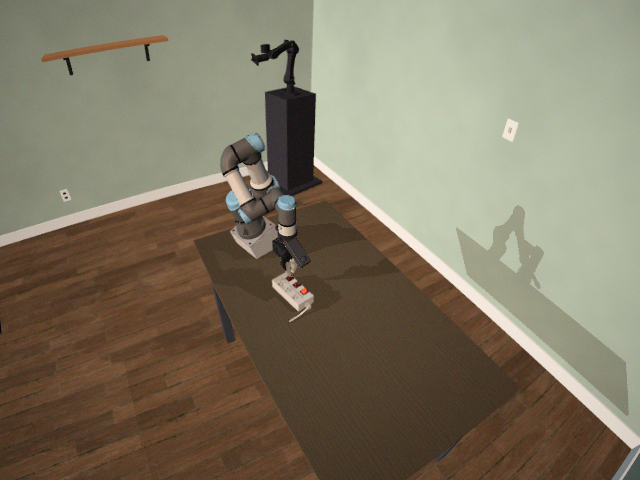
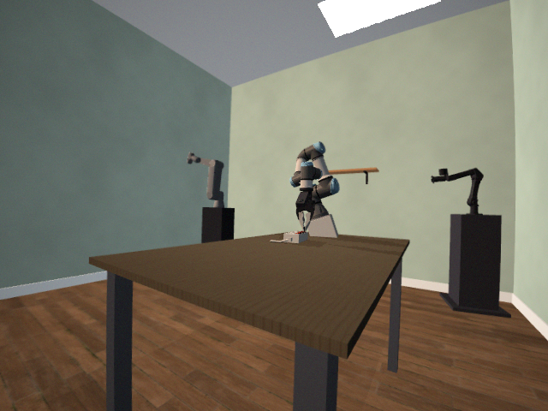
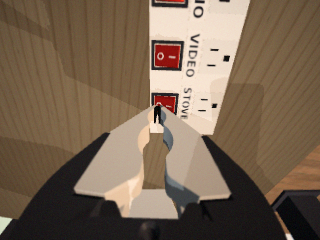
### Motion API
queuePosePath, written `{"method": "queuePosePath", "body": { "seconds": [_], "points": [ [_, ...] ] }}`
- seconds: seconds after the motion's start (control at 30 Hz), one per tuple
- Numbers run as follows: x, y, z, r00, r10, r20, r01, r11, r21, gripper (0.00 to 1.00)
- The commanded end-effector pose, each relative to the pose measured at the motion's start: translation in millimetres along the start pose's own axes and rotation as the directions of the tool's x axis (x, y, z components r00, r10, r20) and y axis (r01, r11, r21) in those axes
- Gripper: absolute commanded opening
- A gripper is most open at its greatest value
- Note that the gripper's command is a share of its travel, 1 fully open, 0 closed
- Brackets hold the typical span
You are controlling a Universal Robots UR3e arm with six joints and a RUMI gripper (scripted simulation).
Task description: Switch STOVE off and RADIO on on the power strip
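Wrist view has your tool (image 3: 157, 114) pressed together with nothing between the tips, so you're using it as a poker, and the point sits right on the STOVE switch (image 3: 165, 102) at the near end of the power strip (image 3: 220, 60). That rocker looks plain red now, not lit, same as the VIDEO switch (image 3: 165, 55) just past it at 12 o'clock, so I'd guess the STOVE part is basically done. The strip lies face up on the bench (image 1: 361, 361), close in front of the arm's base (image 1: 247, 246), cord end pointing away from it. From the top view, the far rocker (image 1: 303, 291) glows orange; its label is cut off in the wrist shot, but it's presumably RADIO, which may mean it's already on. Next move: lift off, skip VIDEO, travel toward 12 o'clock and check that last label before you press anything.
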State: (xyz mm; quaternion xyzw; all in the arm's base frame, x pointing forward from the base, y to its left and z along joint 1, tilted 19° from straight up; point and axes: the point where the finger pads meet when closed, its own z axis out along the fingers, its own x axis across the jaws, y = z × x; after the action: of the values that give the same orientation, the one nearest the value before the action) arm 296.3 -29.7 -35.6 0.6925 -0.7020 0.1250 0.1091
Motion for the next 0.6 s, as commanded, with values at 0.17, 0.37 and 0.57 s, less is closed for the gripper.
{"method": "queuePosePath", "body": {
  "seconds": [0.17, 0.37, 0.57],
  "points": [
    [0.2, -0.7, 0.2, 1.0, 0.0, 0.0, 0.0, 1.0, 0.002, 0.0],
    [0.2, -0.7, 0.2, 1.0, 0.0, 0.0, 0.0, 1.0, 0.002, 0.0],
    [0.2, -0.7, -2.2, 1.0, 0.0, 0.0, 0.0, 1.0, 0.002, 0.0]
  ]
}}
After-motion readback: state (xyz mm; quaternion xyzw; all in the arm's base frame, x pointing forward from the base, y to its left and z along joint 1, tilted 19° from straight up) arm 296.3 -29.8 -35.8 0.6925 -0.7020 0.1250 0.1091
